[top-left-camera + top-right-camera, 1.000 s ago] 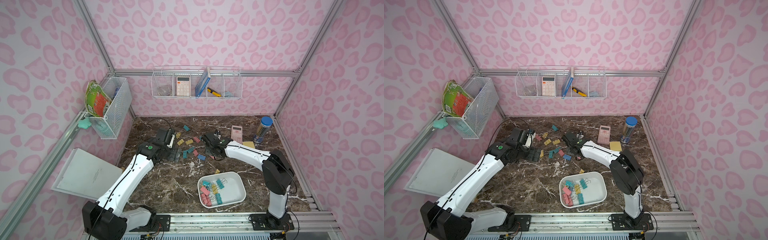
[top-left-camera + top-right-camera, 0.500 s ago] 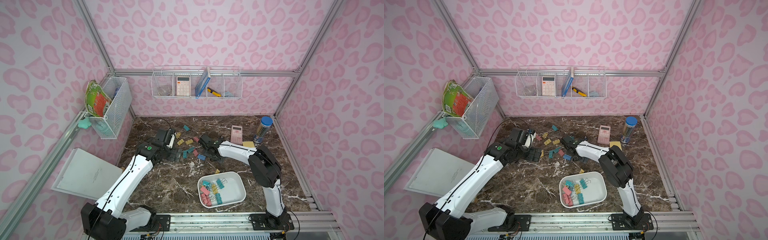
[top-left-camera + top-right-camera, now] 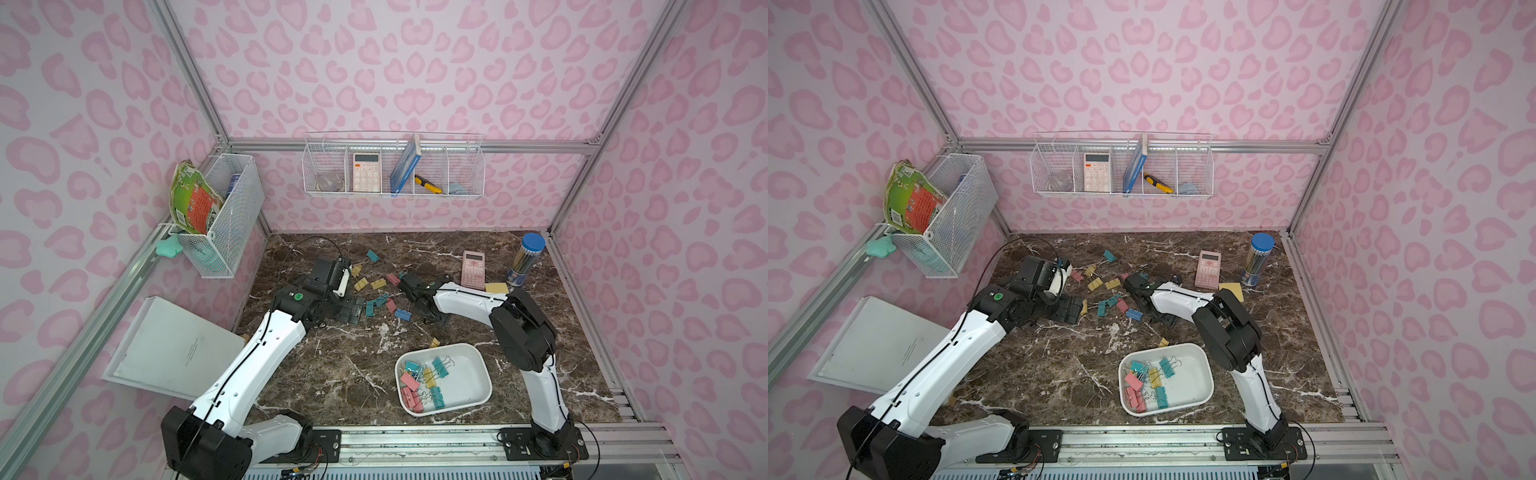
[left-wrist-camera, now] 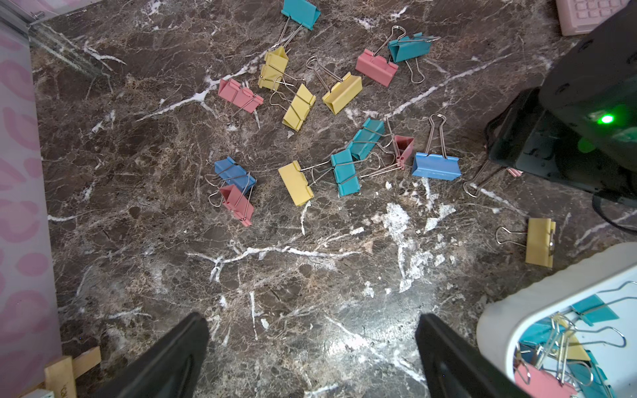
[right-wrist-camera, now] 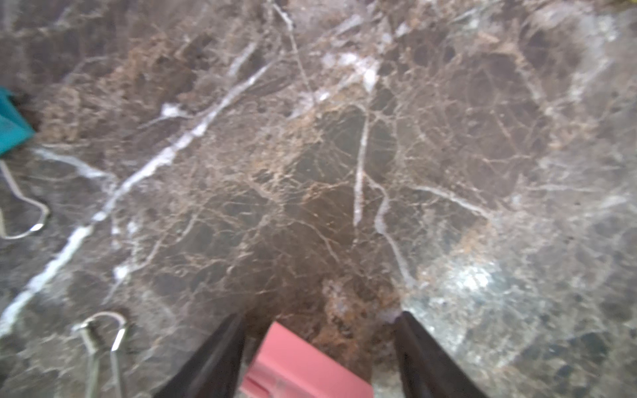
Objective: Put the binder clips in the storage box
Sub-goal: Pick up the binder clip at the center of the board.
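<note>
Binder clips (image 4: 344,174) are scattered on the counter (image 3: 332,374); others lie in the storage box (image 3: 461,378). The right fingers (image 5: 220,358) are spread around a pink clip (image 5: 300,361). The left fingers (image 4: 182,351) are spread wide above bare counter.

Nothing legible anywhere. Fine print on the white board (image 3: 183,353), too small to read. Lettering on the green-and-orange packet (image 3: 191,203), blurred. Key markings on the pink calculator (image 3: 473,270) and white calculator (image 3: 366,172), unreadable.

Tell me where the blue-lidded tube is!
In both top views the tube stands near the table's far right corner, beside the pink calculator and sticky pad.
</note>
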Robot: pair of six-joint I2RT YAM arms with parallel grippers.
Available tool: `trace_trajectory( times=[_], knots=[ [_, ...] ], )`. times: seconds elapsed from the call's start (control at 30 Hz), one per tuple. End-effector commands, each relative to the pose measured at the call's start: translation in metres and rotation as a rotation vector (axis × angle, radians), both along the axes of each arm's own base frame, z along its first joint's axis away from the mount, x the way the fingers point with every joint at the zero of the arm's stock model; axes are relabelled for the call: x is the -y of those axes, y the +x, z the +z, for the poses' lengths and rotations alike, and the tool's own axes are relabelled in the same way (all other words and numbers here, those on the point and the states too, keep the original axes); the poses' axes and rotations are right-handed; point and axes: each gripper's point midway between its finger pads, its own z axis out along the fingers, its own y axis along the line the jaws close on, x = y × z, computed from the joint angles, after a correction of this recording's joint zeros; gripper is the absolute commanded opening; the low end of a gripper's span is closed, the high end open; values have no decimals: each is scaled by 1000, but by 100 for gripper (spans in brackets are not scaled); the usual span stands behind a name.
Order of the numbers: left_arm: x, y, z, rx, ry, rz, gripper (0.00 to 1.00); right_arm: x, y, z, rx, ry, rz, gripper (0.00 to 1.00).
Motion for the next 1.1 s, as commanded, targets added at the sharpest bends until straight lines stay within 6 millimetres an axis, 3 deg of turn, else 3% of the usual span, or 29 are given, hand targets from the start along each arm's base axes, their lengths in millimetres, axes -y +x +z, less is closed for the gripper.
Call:
trace_trajectory(
  times=[0.0,0.1,0.23,0.47,0.77,1.0,1.07],
  knots=[
    [0,-2,1,-7,-7,0,99,-13,-17,-13,-94,97,-4,93],
    [0,-2,1,-8,-4,2,99,-15,-22,-13,-126,137,-24,99],
    [0,-2,1,-6,-4,3,99,-23,-39,-16,-206,222,-49,97],
    [0,-3,2,-5,-8,0,99,-18,-55,-14,-268,237,-106,97],
    [0,-3,3,1,-12,1,99,-24,-45,-15,-258,291,-111,97],
    [0,-3,4,2,-11,1,99,-18,-41,-30,-288,303,-142,76],
    [0,-3,3,2,-8,2,99,-19,-40,-32,-290,302,-141,76]
  ],
)
